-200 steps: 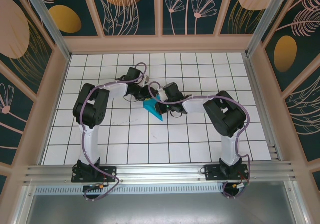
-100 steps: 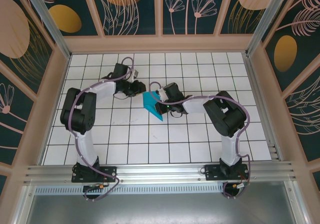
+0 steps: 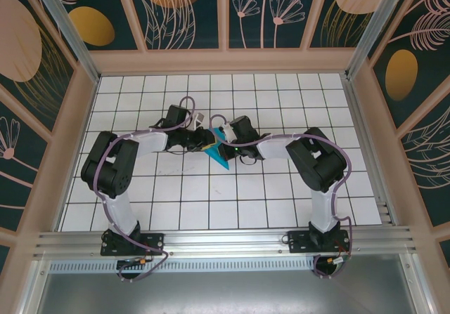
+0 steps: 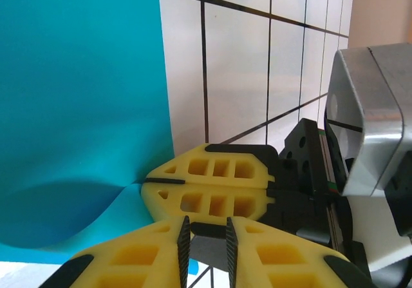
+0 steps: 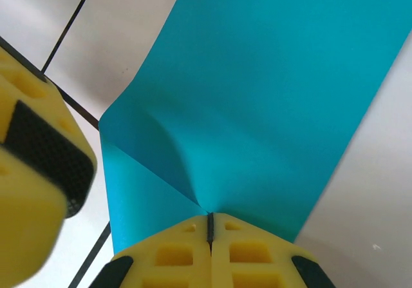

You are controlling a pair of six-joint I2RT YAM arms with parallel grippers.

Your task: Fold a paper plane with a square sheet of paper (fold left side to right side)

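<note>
The teal square sheet of paper (image 3: 219,157) lies mid-table, folded over into a narrow pointed shape. My right gripper (image 3: 221,139) is shut on its right edge. In the right wrist view the jaws (image 5: 209,223) pinch the paper (image 5: 270,95) where a curled top layer meets the layer below. My left gripper (image 3: 206,140) sits just left of that spot, almost touching the right one. In the left wrist view its pads (image 4: 183,249) stand a narrow gap apart with nothing between them. Ahead of them are the right gripper's fingers (image 4: 212,185) and the paper (image 4: 77,107).
The table is a white grid-tiled surface (image 3: 281,194) walled in by patterned panels, with an aluminium rail (image 3: 225,240) at the near edge. The right wrist's grey housing (image 4: 373,107) is close beside my left gripper. A left finger (image 5: 32,172) crowds the paper's left edge.
The left arm pulled back to the left, then swung in again to the paper's left edge, its jaws narrowing. The right gripper stayed shut on the paper without moving.
</note>
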